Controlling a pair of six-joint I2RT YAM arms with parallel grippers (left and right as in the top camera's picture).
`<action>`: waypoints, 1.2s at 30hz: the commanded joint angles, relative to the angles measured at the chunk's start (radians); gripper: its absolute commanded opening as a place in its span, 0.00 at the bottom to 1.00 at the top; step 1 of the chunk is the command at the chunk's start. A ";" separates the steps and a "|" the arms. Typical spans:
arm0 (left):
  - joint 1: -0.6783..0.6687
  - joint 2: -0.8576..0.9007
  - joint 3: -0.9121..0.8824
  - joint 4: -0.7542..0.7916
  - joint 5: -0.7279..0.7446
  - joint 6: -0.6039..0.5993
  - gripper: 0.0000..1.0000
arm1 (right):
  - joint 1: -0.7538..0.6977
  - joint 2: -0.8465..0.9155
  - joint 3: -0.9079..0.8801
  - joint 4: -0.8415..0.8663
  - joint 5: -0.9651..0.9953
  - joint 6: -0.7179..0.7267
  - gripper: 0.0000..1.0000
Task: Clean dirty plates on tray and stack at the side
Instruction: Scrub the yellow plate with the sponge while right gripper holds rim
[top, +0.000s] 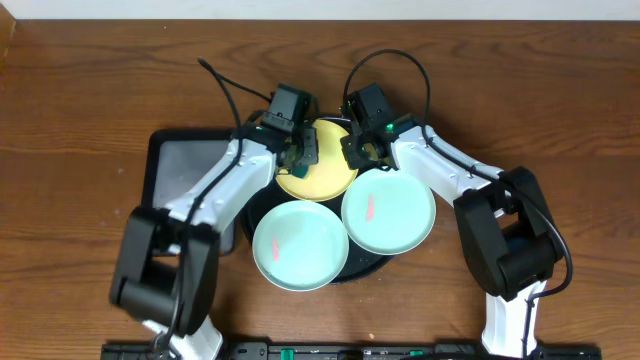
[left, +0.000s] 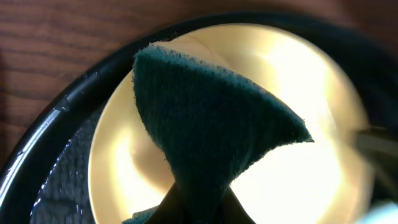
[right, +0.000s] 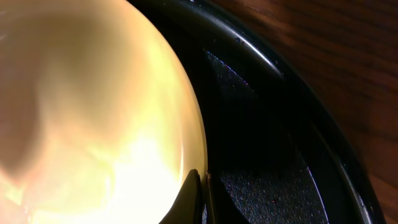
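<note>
The overhead view is evenly and softly lit from above and sharp but for the blurred left arm, with only faint shadows on the brown worktop (top: 80, 90). Both wrist views fall dim toward the edges, while the yellow plate (left: 298, 93) blazes with blown-out glare. The dark green pad (left: 205, 124) sits close to the lens, soft and shadowed low down. Thin glints line the rim of the black tray (right: 280, 68), and the right wrist view blurs across the plate.

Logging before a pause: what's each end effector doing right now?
Left end effector: closed on the dark green cleaning cloth.
Right end effector: closed, pinching the rim of the yellow plate.
</note>
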 joint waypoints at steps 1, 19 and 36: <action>0.000 0.073 -0.014 0.021 -0.063 0.006 0.08 | 0.014 0.016 -0.002 -0.003 -0.021 0.003 0.01; -0.001 0.148 -0.013 0.065 0.428 -0.020 0.08 | 0.014 0.016 -0.002 -0.003 -0.021 0.003 0.01; 0.002 -0.018 0.057 0.092 0.160 -0.035 0.08 | 0.014 0.016 -0.002 -0.002 -0.021 0.003 0.01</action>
